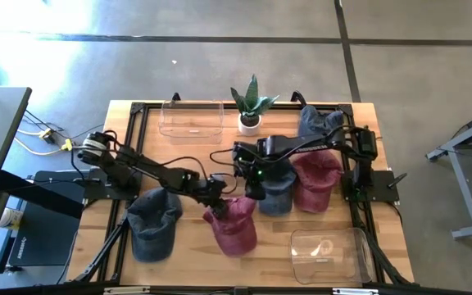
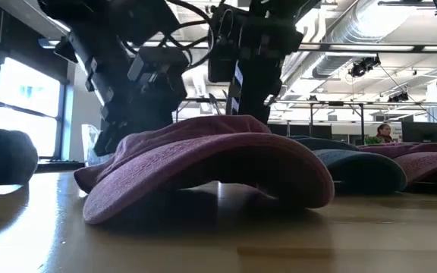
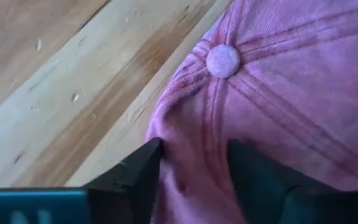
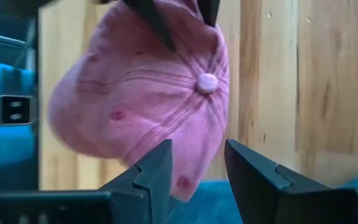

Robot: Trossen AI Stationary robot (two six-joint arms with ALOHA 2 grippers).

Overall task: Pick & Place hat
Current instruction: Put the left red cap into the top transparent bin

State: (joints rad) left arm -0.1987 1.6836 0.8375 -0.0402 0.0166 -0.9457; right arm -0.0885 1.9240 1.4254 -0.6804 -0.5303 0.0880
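A pink hat point(image 1: 234, 228) point(image 2: 203, 159) lies near the table's front middle, its brim on the wood and its crown up. My left gripper point(image 1: 218, 205) point(image 3: 194, 155) comes down on the crown just beside the top button point(image 3: 222, 61), fingers open with a ridge of cloth between them. My right gripper point(image 1: 256, 190) point(image 4: 197, 162) hangs open a little farther back. It is above the edge of a dark blue hat point(image 1: 277, 197) and holds nothing. My left gripper has its fingertips point(image 3: 145, 168) set into the crown's cloth point(image 3: 194, 134) next to the button, one on each side of a raised ridge of cloth. The fingers slant down from the table's left. The hat rests on the table, brim toward the near edge.
A maroon hat point(image 1: 316, 182) lies right of the blue one. A grey-blue hat point(image 1: 318, 123) sits at the far right and another blue hat point(image 1: 154, 223) at the front left. Clear bins stand at the back point(image 1: 191, 119) and front right point(image 1: 330, 250), a potted plant point(image 1: 251, 102) at the back.
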